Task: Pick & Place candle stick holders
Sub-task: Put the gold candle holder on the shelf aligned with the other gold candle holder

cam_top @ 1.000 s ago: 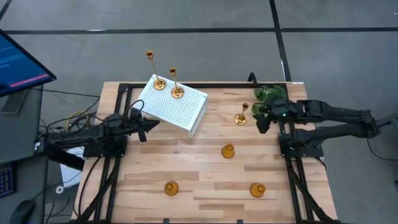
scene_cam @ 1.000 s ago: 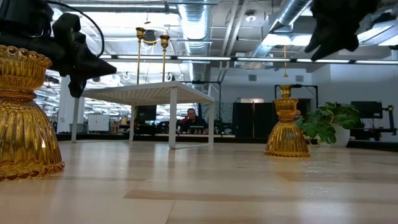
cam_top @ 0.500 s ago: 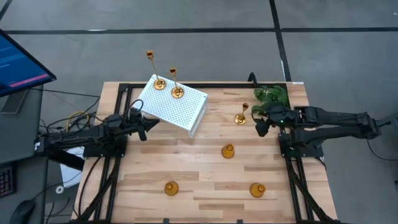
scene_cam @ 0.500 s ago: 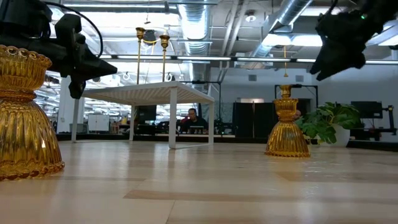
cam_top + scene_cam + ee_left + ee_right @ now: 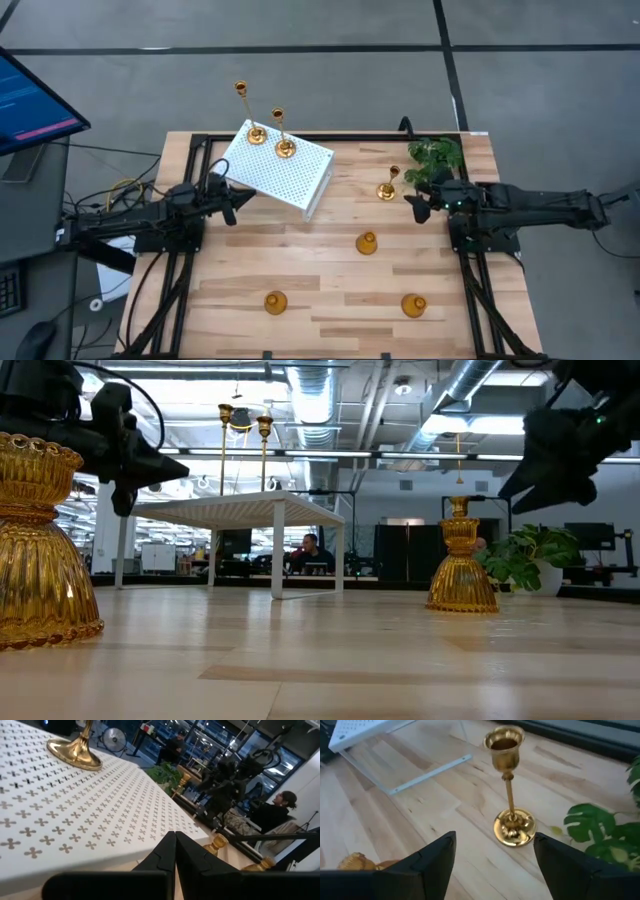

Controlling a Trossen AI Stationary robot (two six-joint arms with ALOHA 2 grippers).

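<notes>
While 2 tall holders point(image 5: 268, 136) already stand on the white perforated stand point(image 5: 277, 169), the step in hand looks like fetching the 3rd tall holder point(image 5: 388, 184), which stands upright on the wooden table point(image 5: 330, 270) just beside the green plant point(image 5: 438, 153). The right gripper point(image 5: 418, 207) hovers near it, fingers spread wide and empty, the stem framed between them in the right wrist view. Next it likely must drop around the stem and close. The left gripper point(image 5: 232, 203) waits beside the stand, pinched closed, holding nothing. 3 short holders point(image 5: 367, 242) sit on the near boards.
</notes>
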